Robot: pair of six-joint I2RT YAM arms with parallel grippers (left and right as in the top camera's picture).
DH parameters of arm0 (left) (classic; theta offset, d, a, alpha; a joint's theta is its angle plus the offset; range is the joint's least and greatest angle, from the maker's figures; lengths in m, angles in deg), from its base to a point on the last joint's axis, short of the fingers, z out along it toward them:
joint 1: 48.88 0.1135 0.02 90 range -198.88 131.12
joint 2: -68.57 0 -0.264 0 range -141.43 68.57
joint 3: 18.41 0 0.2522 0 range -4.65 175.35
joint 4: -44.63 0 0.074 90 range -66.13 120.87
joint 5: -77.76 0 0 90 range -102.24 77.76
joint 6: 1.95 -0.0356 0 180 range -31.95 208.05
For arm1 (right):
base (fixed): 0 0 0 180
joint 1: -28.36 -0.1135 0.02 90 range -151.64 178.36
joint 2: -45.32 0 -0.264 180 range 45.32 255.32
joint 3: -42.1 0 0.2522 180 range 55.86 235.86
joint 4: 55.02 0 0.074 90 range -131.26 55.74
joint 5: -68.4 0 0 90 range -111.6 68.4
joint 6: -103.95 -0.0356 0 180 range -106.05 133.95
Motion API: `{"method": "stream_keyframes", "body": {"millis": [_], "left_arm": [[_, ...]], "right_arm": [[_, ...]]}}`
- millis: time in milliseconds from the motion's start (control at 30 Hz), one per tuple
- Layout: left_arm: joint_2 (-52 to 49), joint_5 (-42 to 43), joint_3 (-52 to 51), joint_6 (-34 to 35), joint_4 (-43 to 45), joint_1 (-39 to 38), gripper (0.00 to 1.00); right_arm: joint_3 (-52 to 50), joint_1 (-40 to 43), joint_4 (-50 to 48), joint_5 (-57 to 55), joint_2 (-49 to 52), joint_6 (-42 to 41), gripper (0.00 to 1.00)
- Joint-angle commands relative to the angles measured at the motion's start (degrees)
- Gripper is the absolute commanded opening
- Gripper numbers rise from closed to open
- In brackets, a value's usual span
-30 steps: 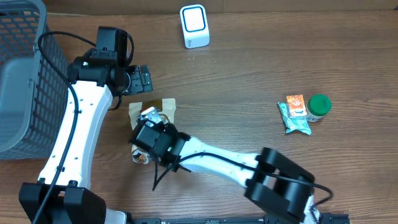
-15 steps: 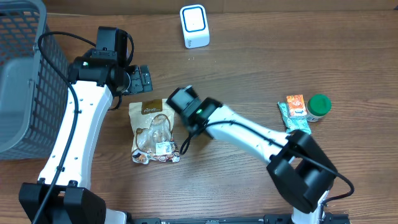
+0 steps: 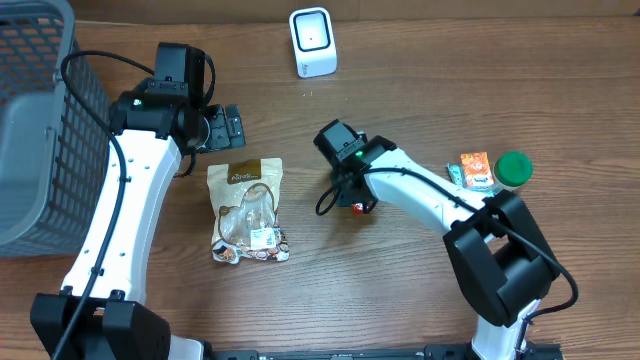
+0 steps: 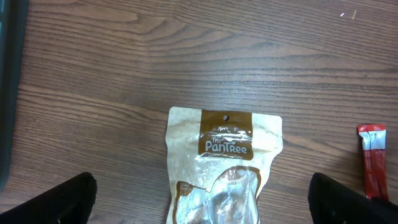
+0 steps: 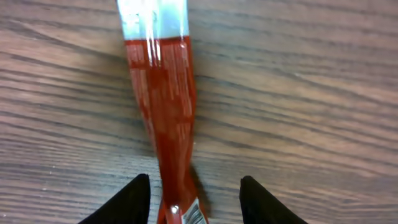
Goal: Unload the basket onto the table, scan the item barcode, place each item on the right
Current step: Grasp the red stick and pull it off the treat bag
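Your right hand (image 5: pixel 196 194) hangs over a slim, glossy red sachet (image 5: pixel 163 106) lying flat near the middle of the wood-grain worktop (image 5: pixel 311 93). Its fingers stand partly apart, straddling the sachet's end without pinching it. Your left hand (image 4: pixel 202 208) is spread wide and empty above a cream pouch (image 4: pixel 225 143) with a brown label and a clear window, left of the middle.

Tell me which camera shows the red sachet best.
Right wrist: the red sachet runs lengthwise through the frame, close up. Left wrist catches it only at the right edge; overhead shows just a small red sliver.
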Motion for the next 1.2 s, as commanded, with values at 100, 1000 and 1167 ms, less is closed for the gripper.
{"method": "stream_keyframes", "body": {"millis": [100, 1000, 1167], "left_arm": [[-0.33, 0.31, 1.01, 0.79, 0.07, -0.39, 1.00], [-0.33, 0.31, 1.01, 0.79, 0.07, -0.39, 1.00], [-0.33, 0.28, 1.01, 0.79, 0.04, -0.39, 1.00]], "right_arm": [[1.73, 3.48, 1.29, 6.19, -2.54, -2.21, 0.47], [1.49, 8.79, 1.20, 11.23, -5.20, -0.31, 0.04], [0.59, 8.15, 0.94, 12.70, -4.90, -0.72, 0.04]]}}
